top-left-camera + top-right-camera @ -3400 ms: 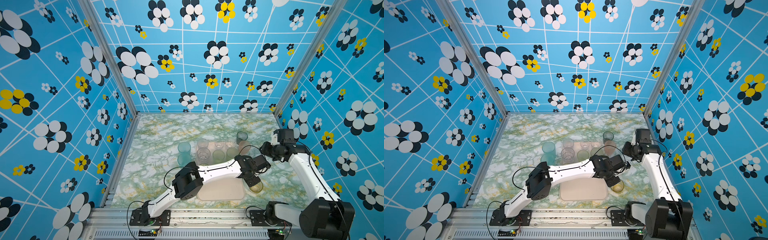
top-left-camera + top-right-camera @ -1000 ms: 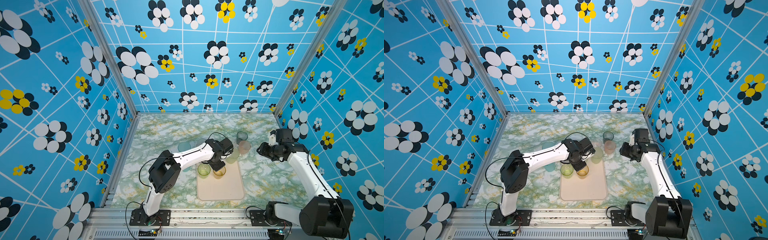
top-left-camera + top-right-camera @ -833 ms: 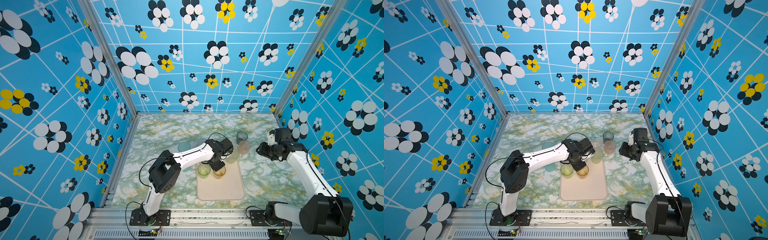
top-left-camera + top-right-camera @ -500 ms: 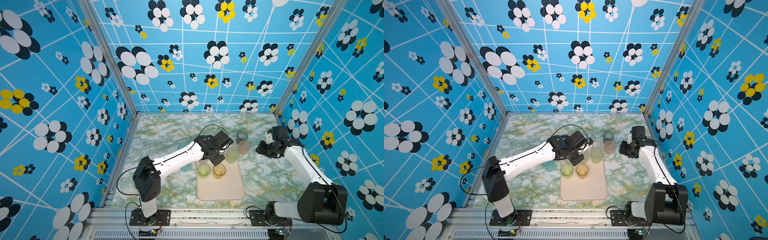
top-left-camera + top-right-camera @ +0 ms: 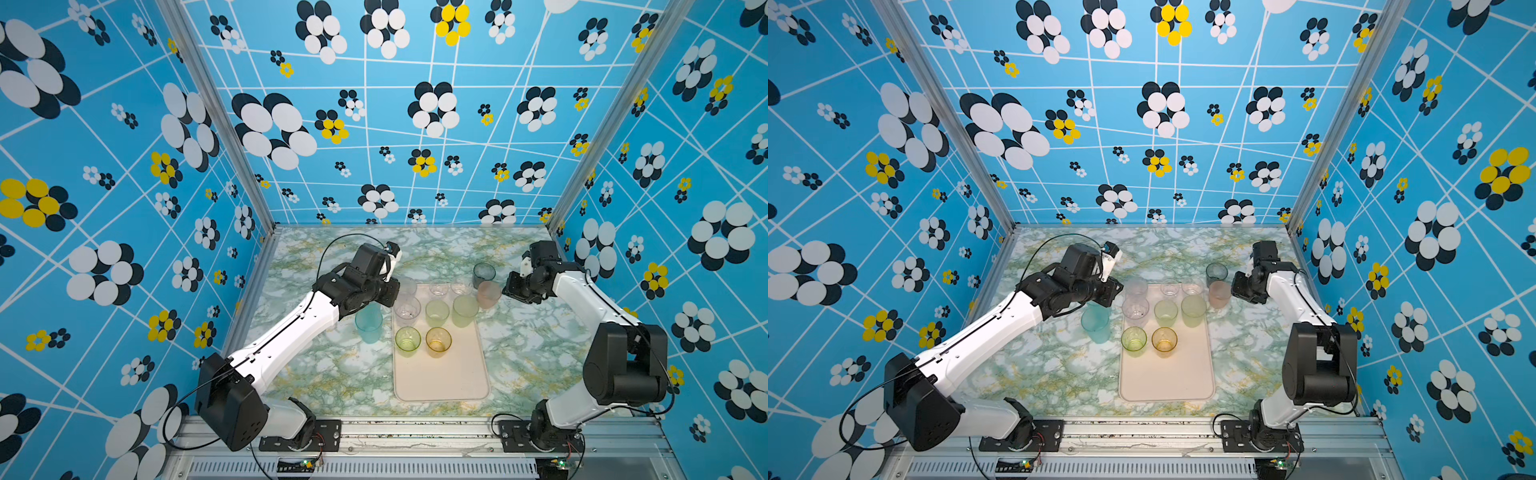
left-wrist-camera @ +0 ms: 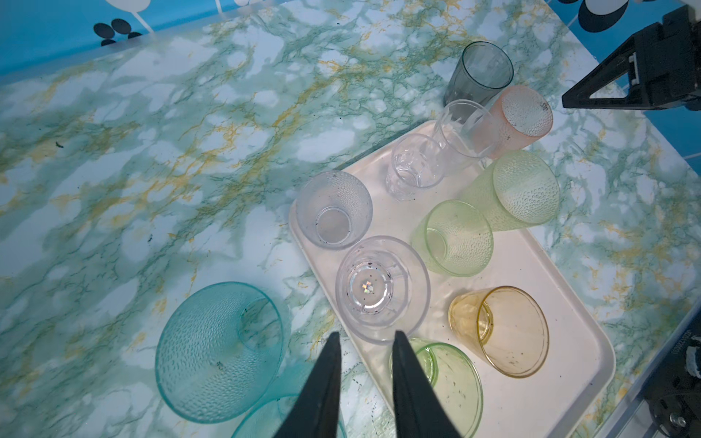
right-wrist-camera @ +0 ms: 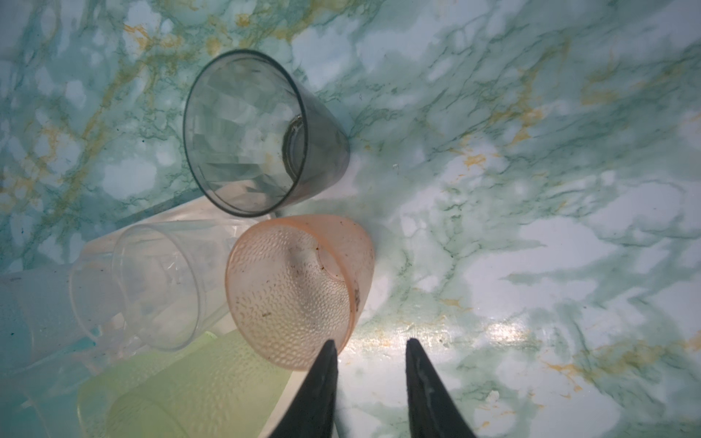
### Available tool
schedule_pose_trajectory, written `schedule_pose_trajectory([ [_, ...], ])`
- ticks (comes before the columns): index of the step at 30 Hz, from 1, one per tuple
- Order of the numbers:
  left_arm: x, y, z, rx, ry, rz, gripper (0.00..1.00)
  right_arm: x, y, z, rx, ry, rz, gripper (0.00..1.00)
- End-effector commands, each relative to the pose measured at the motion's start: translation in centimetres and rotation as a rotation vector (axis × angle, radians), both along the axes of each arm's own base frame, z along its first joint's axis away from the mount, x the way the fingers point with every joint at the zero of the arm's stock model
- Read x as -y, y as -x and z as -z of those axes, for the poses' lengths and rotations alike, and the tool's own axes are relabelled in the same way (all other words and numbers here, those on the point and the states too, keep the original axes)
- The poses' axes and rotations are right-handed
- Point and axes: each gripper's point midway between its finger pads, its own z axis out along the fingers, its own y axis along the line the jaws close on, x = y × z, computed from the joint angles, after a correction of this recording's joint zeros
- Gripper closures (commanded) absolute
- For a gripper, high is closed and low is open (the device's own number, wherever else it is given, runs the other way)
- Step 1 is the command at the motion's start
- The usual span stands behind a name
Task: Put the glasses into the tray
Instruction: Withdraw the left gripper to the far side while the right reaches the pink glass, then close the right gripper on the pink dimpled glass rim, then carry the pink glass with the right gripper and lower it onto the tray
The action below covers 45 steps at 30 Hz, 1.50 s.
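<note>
Eight of the small see-through tumblers (image 5: 436, 311) appear to stand inside the large flat cream-pink rectangular tray (image 5: 441, 376). They are crowded toward its far end, among them a lime tumbler (image 5: 407, 338) and an amber tumbler (image 5: 437, 340).

Not yet in the tray, standing on the marbled green-and-white tabletop (image 5: 324, 374):
- a dimpled pink tumbler (image 7: 292, 288), just beside the tray's far right corner;
- a smoky grey tumbler (image 7: 250, 132), just beyond the pink one;
- two dimpled teal-blue tumblers (image 6: 220, 349), beside the tray's left edge.

Left gripper (image 6: 364, 335): jaws slightly parted, nothing between them, hovering near the tray's left rim.

Right gripper (image 7: 371, 343): jaws parted with bare tabletop in the gap. One fingertip overlaps the pink tumbler's rim; contact cannot be confirmed.

Assessment: these vessels look thin-walled, light, rigid and slick, so they are liable to tip or skid if nudged. The pink tumbler is best taken at the rim, one finger inside the wall and one outside, on the side away from its neighbours, with modest closing force.
</note>
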Motion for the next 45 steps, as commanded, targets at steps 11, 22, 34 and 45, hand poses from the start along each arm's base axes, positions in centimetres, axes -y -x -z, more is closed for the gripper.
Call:
schedule_pose_trajectory([
  [11,-0.8,-0.2,-1.2,0.003,0.104,-0.018,0.74,-1.5,-2.2,1.5,-0.037,-0.007,-0.035,0.75],
  [22,-1.6,-0.5,-0.8,0.0,0.1,-0.032,0.74,-1.4,-2.1,3.3,-0.105,0.043,-0.057,0.86],
  [34,-1.6,-0.7,0.0,-0.022,0.096,-0.032,0.74,0.1,-0.7,0.8,-0.058,0.141,-0.039,0.99],
  [45,-1.2,-1.4,1.4,-0.048,0.079,-0.026,0.74,-0.1,6.0,-7.6,0.072,0.247,-0.064,0.99],
])
